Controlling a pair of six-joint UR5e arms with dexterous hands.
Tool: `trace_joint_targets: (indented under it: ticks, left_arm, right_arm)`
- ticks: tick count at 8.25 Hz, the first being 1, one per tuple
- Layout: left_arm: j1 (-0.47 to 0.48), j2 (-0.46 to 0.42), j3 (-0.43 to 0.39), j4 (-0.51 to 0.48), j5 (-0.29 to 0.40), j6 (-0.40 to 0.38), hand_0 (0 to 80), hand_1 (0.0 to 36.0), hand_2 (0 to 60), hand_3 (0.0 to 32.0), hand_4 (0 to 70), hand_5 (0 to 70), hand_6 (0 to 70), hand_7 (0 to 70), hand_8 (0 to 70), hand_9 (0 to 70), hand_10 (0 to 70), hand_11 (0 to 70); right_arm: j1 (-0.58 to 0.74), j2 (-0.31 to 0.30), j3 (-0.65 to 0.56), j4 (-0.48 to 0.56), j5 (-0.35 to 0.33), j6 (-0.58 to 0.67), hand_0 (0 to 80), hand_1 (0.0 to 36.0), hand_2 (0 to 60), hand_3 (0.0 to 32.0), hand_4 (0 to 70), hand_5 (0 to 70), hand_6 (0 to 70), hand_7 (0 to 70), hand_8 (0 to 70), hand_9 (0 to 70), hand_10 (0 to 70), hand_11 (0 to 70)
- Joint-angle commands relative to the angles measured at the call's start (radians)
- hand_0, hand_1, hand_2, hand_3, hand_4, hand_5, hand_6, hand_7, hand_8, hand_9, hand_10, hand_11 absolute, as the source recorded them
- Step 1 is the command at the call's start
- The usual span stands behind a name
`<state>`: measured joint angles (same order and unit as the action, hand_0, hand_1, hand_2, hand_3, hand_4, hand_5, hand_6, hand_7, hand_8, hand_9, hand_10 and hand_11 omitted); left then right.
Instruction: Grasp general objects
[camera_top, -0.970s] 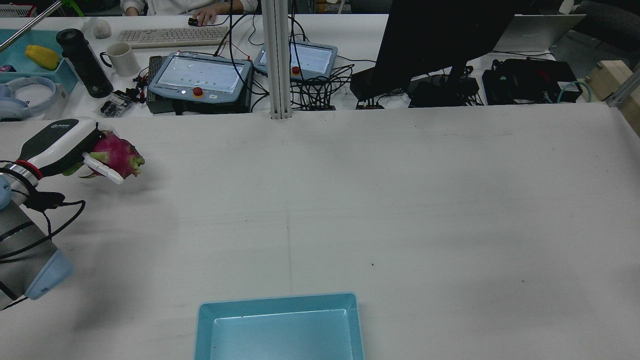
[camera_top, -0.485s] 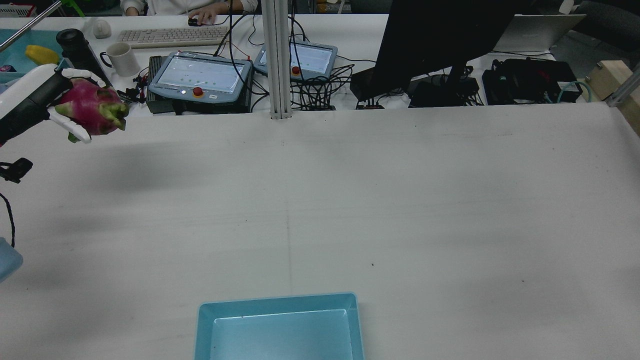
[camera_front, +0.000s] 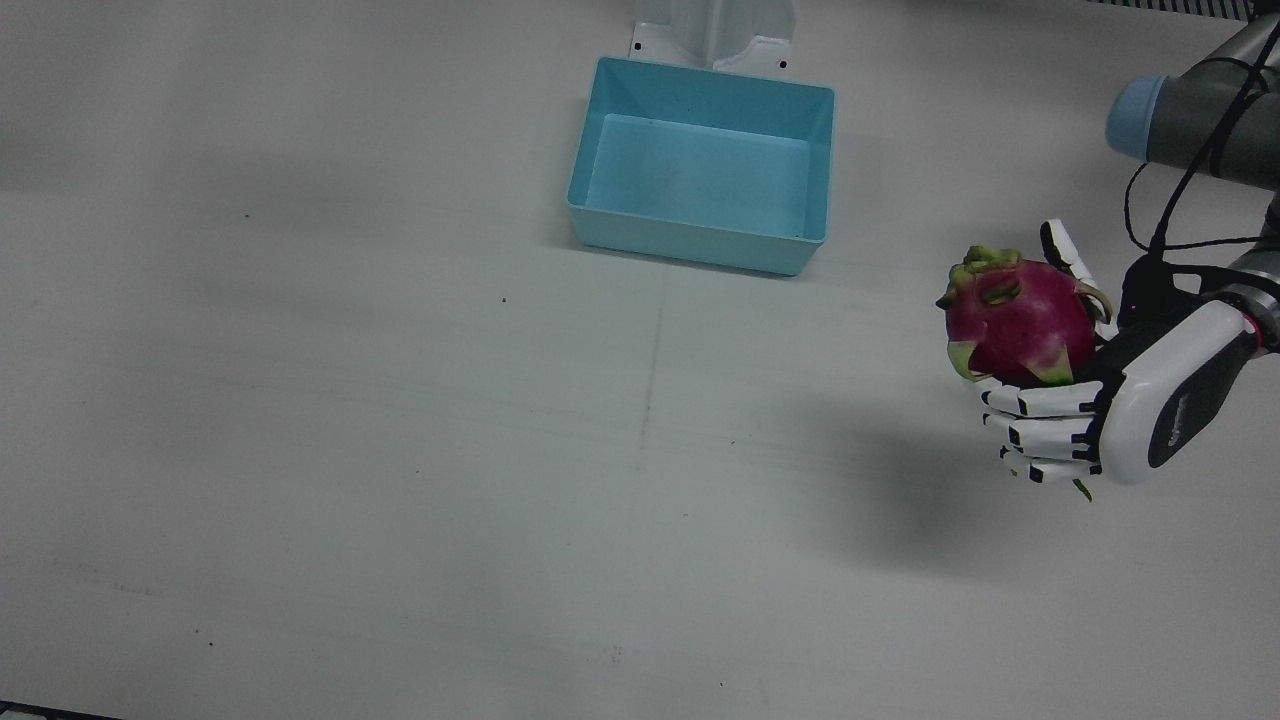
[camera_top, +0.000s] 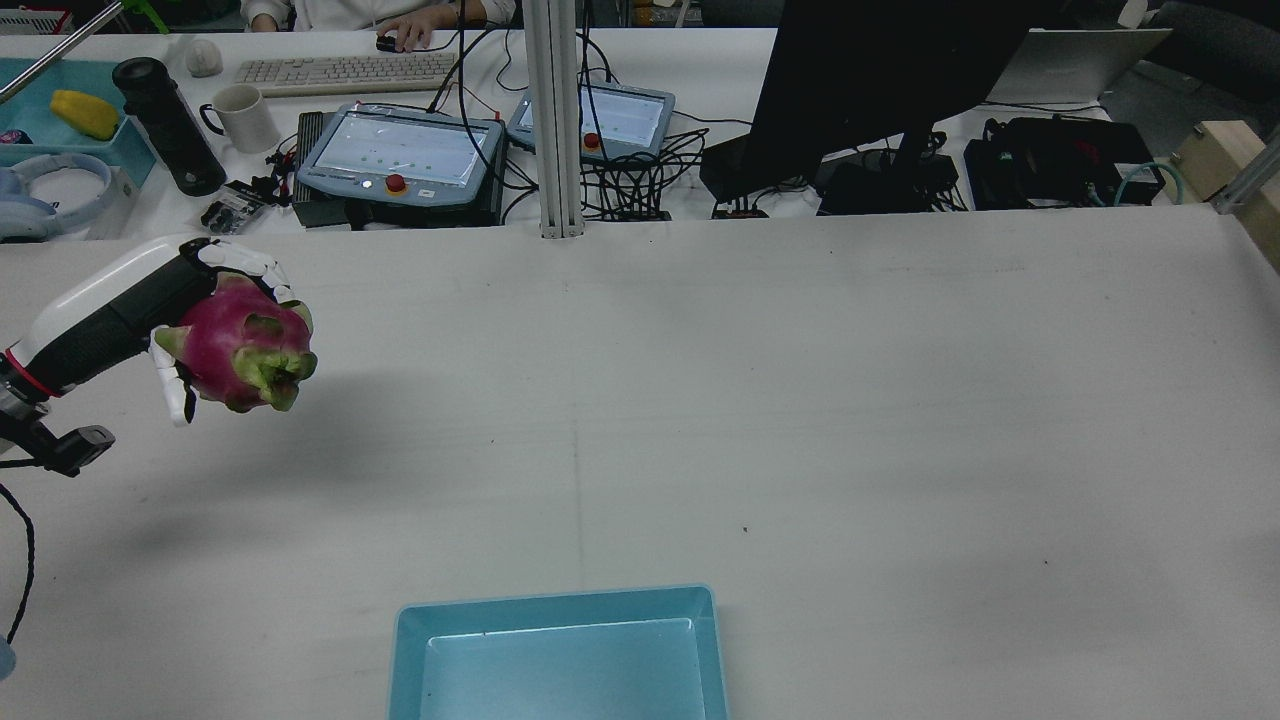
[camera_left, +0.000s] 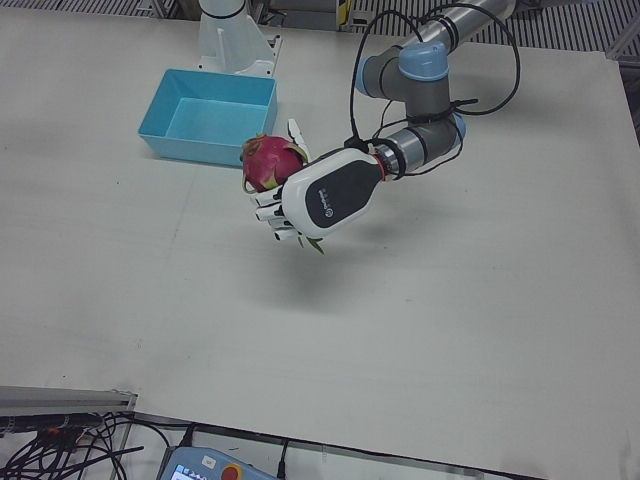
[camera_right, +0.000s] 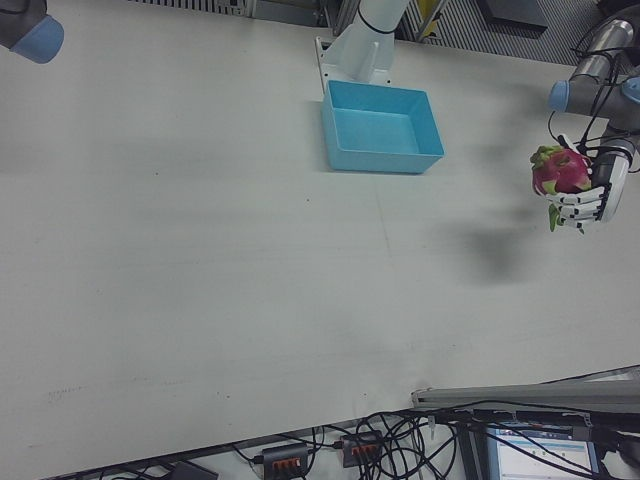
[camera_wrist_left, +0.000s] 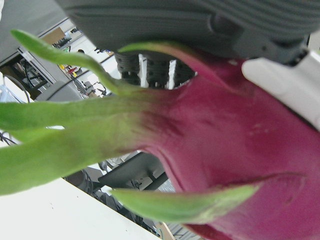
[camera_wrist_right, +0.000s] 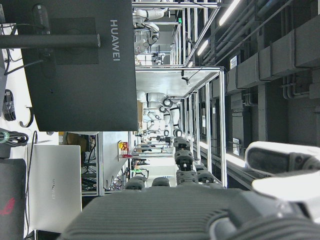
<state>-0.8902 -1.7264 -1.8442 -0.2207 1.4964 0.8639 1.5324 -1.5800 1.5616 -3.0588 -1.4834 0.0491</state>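
Observation:
A magenta dragon fruit (camera_front: 1015, 325) with green scales is held above the white table by my left hand (camera_front: 1100, 400), whose white fingers (camera_front: 1040, 400) wrap under and behind it. In the rear view the fruit (camera_top: 240, 345) hangs at the far left in the left hand (camera_top: 120, 300), its green end toward the camera. The left-front view has the fruit (camera_left: 270, 162) and hand (camera_left: 320, 195) close beside the blue bin (camera_left: 190, 148). Up close, the fruit (camera_wrist_left: 240, 150) fills the left hand view. My right hand (camera_wrist_right: 200, 205) shows only in its own view, fingers apart and holding nothing.
The light blue bin (camera_front: 700, 250) stands empty near the arms' pedestals, left of the held fruit. Past the table's far edge are two teach pendants (camera_top: 405, 150), a keyboard (camera_top: 345, 72), a mug (camera_top: 245, 118), a black monitor (camera_top: 880, 80) and a person's hand (camera_top: 410, 30).
My left hand lifted the dragon fruit up and away, then came back nearer the bin and slightly right. The fruit's green end now faces the rear camera.

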Motion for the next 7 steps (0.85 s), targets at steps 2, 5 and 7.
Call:
trace_joint_targets:
  ticks: [2, 5, 7]
  left_arm:
    - [0.187, 0.01, -0.026, -0.112, 0.01, 0.004, 47.3, 29.2, 60.0, 0.0, 49.6, 70.0, 70.0, 70.0, 70.0, 70.0, 70.0, 70.0]
    - [0.298, 0.007, -0.16, -0.112, 0.01, 0.01, 48.8, 30.4, 60.0, 0.0, 50.8, 70.0, 70.0, 70.0, 70.0, 70.0, 70.0, 70.0]
    - [0.381, 0.007, -0.203, -0.126, 0.008, 0.015, 49.5, 31.6, 60.0, 0.0, 52.1, 70.0, 70.0, 70.0, 70.0, 70.0, 69.3, 70.0]
  right_arm:
    - [0.0, 0.0, 0.0, 0.0, 0.0, 0.0, 0.0, 0.0, 0.0, 0.0, 0.0, 0.0, 0.0, 0.0, 0.0, 0.0, 0.0, 0.0]
    - [0.0, 0.0, 0.0, 0.0, 0.0, 0.0, 0.0, 0.0, 0.0, 0.0, 0.0, 0.0, 0.0, 0.0, 0.0, 0.0, 0.0, 0.0]
    - [0.0, 0.0, 0.0, 0.0, 0.0, 0.0, 0.0, 0.0, 0.0, 0.0, 0.0, 0.0, 0.0, 0.0, 0.0, 0.0, 0.0, 0.0]
